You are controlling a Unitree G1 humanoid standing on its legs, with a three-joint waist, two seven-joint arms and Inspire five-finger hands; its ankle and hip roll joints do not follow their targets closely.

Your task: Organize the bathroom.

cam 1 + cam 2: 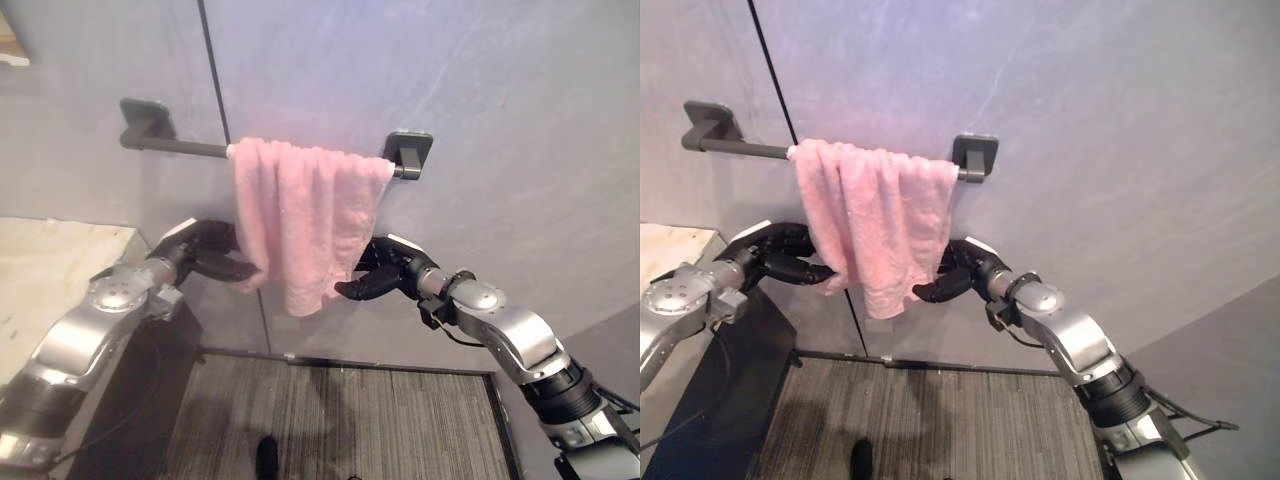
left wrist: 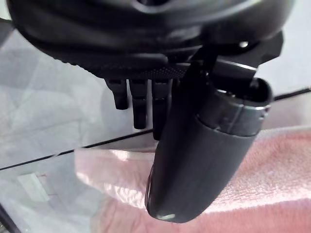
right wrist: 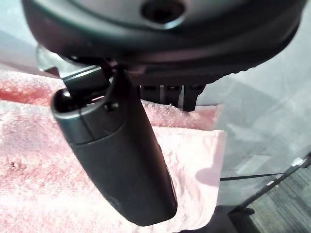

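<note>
A pink towel [image 1: 305, 215] hangs folded over a dark towel bar [image 1: 180, 147] on the grey wall. My left hand [image 1: 212, 250] sits at the towel's lower left edge, and its thumb [image 2: 204, 155] reaches across in front of the cloth [image 2: 272, 170]. At the lower right edge is my right hand [image 1: 383, 268], whose thumb [image 3: 121, 165] also lies in front of the towel [image 3: 29, 160]. Both hands have loosely curved fingers [image 2: 138, 104] [image 3: 170, 94] whose tips reach behind the towel's edges. I cannot tell whether either thumb touches the towel.
The bar's right bracket [image 1: 410, 152] and left bracket [image 1: 145, 120] are fixed to the wall, with a dark vertical seam [image 1: 212, 70] between panels. A grey ribbed mat [image 1: 340, 420] lies on the floor below. A dark cabinet [image 1: 130, 400] stands at lower left.
</note>
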